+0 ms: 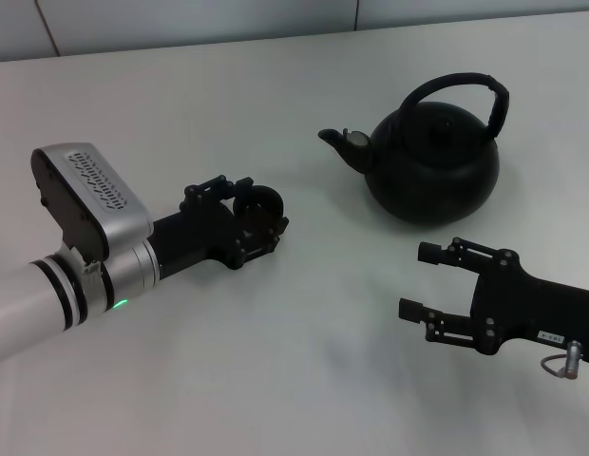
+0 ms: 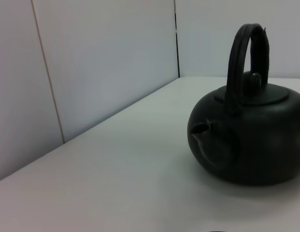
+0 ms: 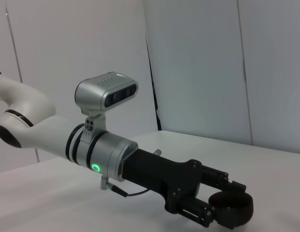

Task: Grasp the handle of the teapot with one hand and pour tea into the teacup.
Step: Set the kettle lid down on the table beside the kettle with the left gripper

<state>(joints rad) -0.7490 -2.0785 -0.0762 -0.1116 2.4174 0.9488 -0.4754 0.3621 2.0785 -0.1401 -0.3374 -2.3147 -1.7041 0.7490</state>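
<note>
The matte-black teapot stands upright on the table at the right rear, spout toward my left arm, with the arched handle over its lid. My left gripper lies low at the table's middle left, shut on the small dark teacup, well left of the spout. The right wrist view shows this gripper with the teacup between its fingers. My right gripper is open and empty, in front of the teapot, apart from it. The left wrist view shows the teapot and its handle.
The white table runs back to pale wall panels. Bare tabletop lies between the two grippers and between the teacup and the teapot's spout.
</note>
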